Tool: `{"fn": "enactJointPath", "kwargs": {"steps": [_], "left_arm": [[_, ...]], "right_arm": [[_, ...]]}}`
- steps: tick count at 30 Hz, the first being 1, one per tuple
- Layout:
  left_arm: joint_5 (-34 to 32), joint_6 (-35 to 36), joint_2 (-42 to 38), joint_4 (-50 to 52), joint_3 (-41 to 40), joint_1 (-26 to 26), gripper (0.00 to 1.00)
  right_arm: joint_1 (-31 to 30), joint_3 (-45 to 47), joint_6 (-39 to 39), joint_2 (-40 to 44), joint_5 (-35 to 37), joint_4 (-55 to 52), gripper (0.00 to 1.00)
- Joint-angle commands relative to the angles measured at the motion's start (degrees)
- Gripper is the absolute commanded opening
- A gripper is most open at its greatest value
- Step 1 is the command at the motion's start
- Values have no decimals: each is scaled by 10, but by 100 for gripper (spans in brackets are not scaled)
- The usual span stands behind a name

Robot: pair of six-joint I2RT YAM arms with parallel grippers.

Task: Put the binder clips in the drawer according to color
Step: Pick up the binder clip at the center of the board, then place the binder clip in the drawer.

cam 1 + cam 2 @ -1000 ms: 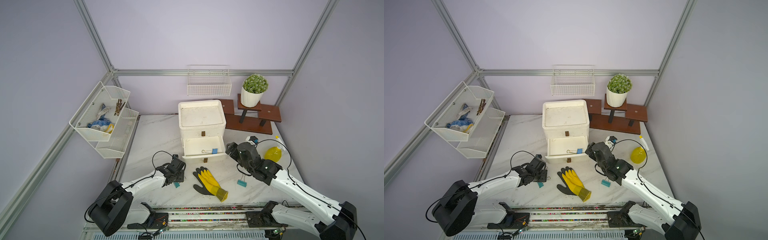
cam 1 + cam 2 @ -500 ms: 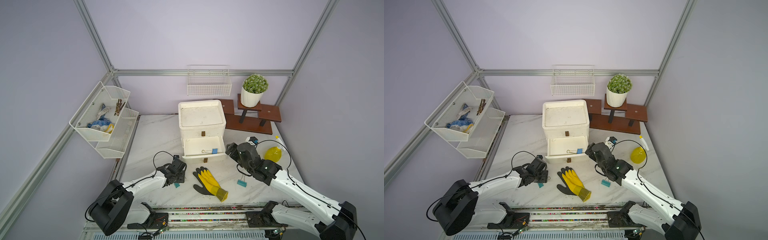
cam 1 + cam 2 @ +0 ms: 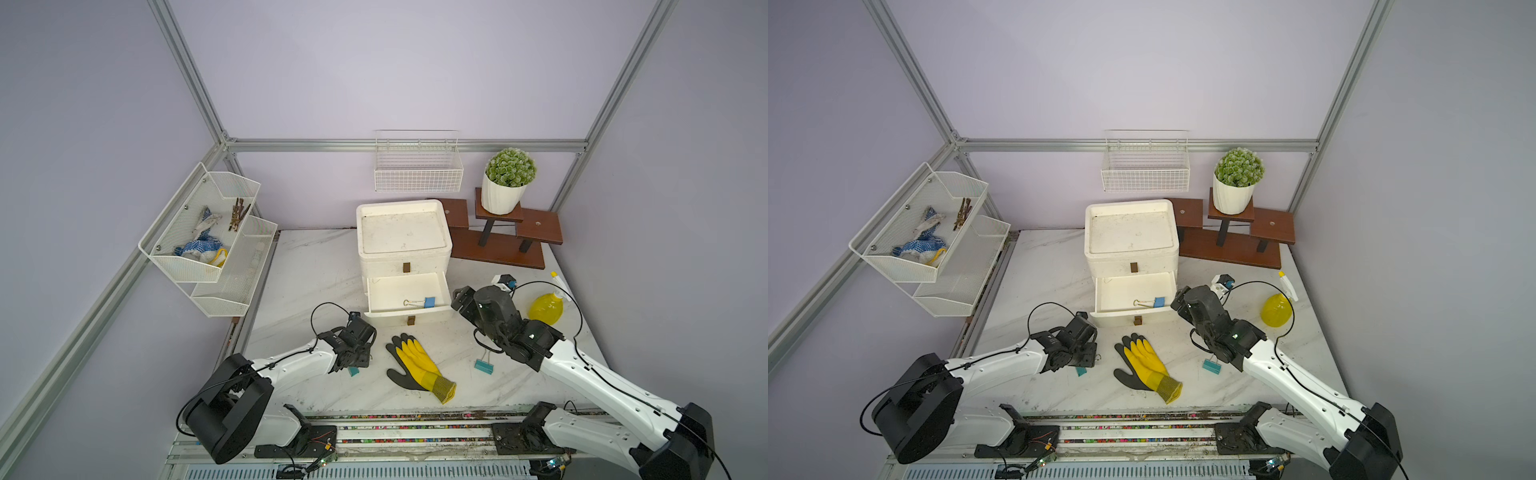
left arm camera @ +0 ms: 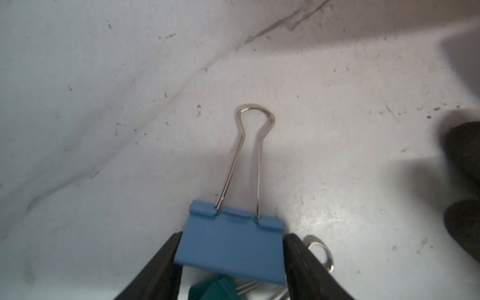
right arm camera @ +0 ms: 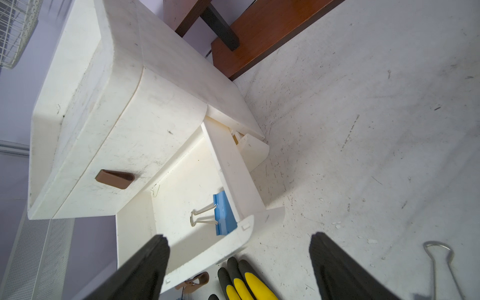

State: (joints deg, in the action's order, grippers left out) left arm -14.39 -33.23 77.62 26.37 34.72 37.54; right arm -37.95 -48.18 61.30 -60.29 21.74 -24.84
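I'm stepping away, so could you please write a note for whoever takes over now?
Left gripper: closing on a blue clip.
Right gripper: open, empty, by the open drawer.
Done: second blue clip lies in that drawer.
Teal clips on the table: one by the left gripper, one beside the right arm.
Left: grip and store the blue clip on the table, sort the teals; no yellow clips visible.

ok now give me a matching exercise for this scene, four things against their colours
Things:
1. clip in the open drawer
2. clip beside the right arm
3. spray bottle
4. drawer handles

Colours:
a. teal
b. brown
c. yellow
d. blue

Pairs: 1-d, 2-a, 3-c, 4-b
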Motion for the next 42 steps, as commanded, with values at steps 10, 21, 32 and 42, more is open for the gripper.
{"fn": "enactJointPath", "kwargs": {"steps": [10, 21, 32, 42], "left_arm": [[-41, -16, -35, 14, 19, 3, 50], [-72, -67, -185, 151, 93, 3, 49], [-76, -88, -64, 143, 344, 94, 49], [-65, -123, 113, 104, 443, 112, 48]], "right_arm": [[6, 13, -1, 17, -1, 8, 90], [7, 8, -9, 23, 7, 6, 89], [32, -9, -68, 51, -6, -16, 89], [35, 8, -57, 101, -1, -44, 89]]}}
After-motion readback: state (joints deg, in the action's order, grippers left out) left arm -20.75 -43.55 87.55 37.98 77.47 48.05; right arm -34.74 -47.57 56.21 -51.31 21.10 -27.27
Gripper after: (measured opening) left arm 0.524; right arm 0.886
